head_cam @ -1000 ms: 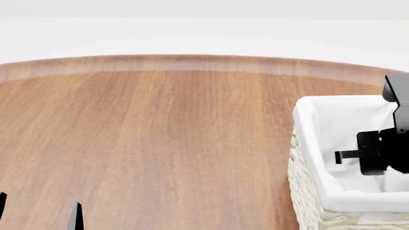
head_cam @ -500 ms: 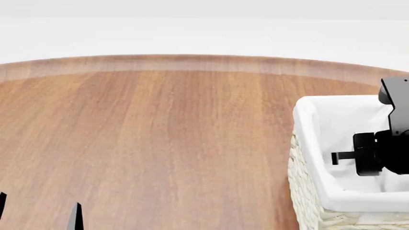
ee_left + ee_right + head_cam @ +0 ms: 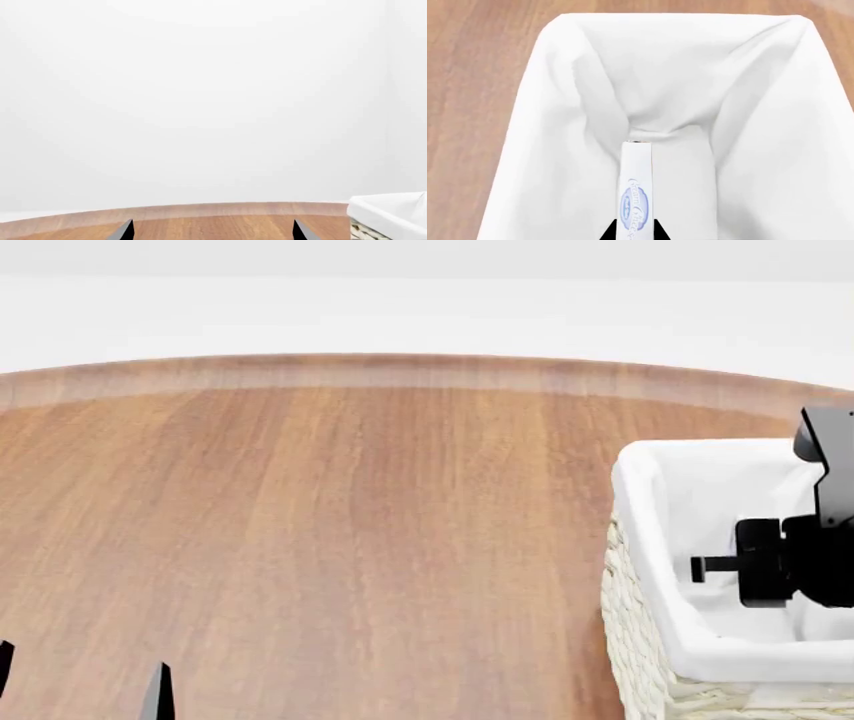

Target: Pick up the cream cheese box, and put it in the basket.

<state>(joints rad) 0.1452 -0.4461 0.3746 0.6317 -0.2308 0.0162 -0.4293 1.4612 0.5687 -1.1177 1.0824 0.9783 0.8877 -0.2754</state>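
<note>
Basket [image 3: 638, 540] on table [image 3: 334, 520], far right; right gripper [image 3: 634, 231] over its inside, cream cheese box [image 3: 636, 192] between fingers.

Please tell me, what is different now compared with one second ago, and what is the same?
The right gripper, shut on the cream cheese box, shifted slightly toward the robot's left over the basket, mostly in the first half second. It has not let go. The left gripper, basket and table stayed as they were.

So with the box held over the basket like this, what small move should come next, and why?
Probably open the right gripper and let go. In the right wrist view its fingers pinch the cream cheese box on edge, directly above the liner-covered floor of the basket, inside its rim. The head view shows the arm over the basket too, so the box should drop in.
</note>
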